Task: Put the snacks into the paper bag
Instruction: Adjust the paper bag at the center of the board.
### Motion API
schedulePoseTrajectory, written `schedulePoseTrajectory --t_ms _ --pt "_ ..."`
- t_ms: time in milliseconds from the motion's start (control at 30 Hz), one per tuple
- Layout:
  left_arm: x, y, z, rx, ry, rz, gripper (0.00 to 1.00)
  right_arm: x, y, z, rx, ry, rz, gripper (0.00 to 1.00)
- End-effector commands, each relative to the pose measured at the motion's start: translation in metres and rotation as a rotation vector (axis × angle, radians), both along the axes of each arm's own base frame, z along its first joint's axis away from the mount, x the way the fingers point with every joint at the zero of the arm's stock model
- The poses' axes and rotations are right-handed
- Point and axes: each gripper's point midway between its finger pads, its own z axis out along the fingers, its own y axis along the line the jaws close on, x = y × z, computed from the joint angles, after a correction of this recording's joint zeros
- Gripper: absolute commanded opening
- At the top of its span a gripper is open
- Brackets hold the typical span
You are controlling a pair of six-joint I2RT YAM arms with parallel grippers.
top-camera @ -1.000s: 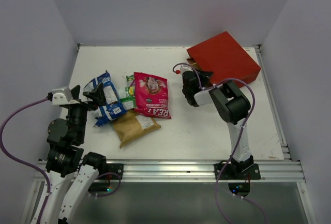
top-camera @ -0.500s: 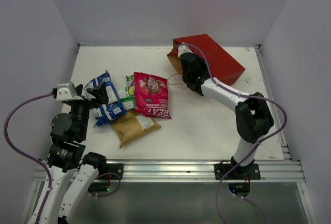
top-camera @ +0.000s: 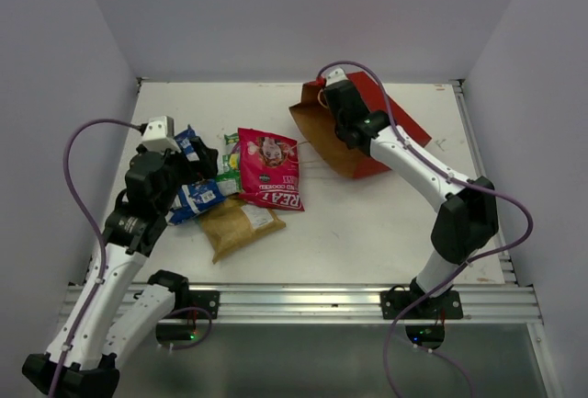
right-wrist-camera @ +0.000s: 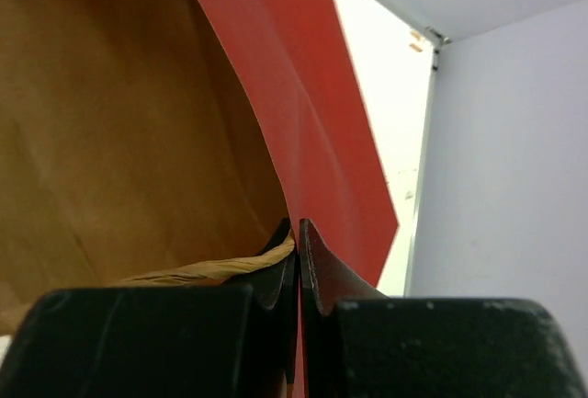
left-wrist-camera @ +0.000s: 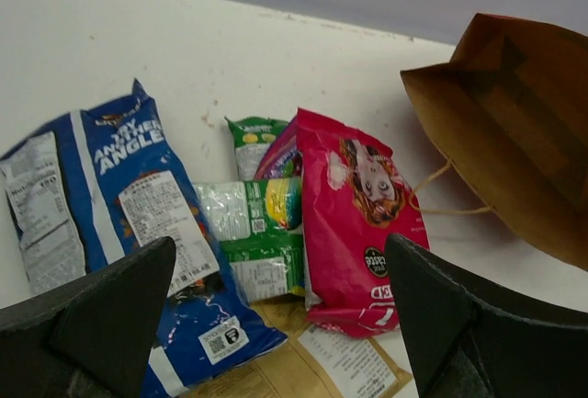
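Note:
The snacks lie in a heap at the table's left: a pink packet, a blue-and-white one, green ones and a tan-brown one. My left gripper hovers open above them, its fingers apart over the blue and pink packets. The paper bag is tilted, its brown mouth facing the heap. My right gripper is shut on the bag's upper rim, next to a twine handle.
The white table is walled at the back and on both sides. A metal rail runs along the near edge with both arm bases on it. The bag's other twine handle trails on the table toward the pink packet.
My right gripper has carried the bag's rim up and to the left, tilting the bag so its mouth gapes toward the heap. My left arm has swung right, over the blue packet.

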Motion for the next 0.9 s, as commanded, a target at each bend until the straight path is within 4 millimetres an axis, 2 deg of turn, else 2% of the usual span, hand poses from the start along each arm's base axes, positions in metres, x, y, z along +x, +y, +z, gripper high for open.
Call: schedulePoseTrajectory --t_ms 0,167,200,267,400,433,567,733,867 --pt "-0.002 -0.024 -0.004 -0.07 0.069 -0.098 1.0 -0.014 0.001 0.014 0.12 0.023 -0.011 0.0" --pt "0.007 -0.046 -0.027 -0.09 0.205 -0.179 1.0 -0.021 0.001 0.019 0.208 0.052 -0.027 0.0" --pt "0.008 -0.049 -0.03 -0.095 0.224 -0.188 1.0 -0.02 0.001 0.027 0.238 0.04 -0.027 0.0" --pt "0.011 -0.055 -0.04 -0.115 0.266 -0.206 1.0 -0.021 0.006 0.03 0.293 0.043 -0.017 0.0" --pt "0.013 -0.066 -0.057 -0.163 0.323 -0.228 1.0 -0.022 0.0 0.04 0.425 0.052 -0.053 0.0" --pt "0.013 -0.067 -0.059 -0.172 0.33 -0.232 1.0 -0.024 0.006 0.04 0.468 0.073 -0.027 0.0" --pt "0.015 -0.071 -0.062 -0.188 0.344 -0.241 1.0 -0.026 0.007 0.045 0.595 0.113 -0.017 0.0" --pt "0.016 -0.07 -0.059 -0.177 0.352 -0.237 1.0 -0.024 -0.004 0.052 0.682 0.12 -0.057 0.0" --pt "0.013 -0.067 -0.066 -0.155 0.38 -0.227 1.0 -0.025 -0.008 0.051 0.729 0.149 -0.091 0.0"
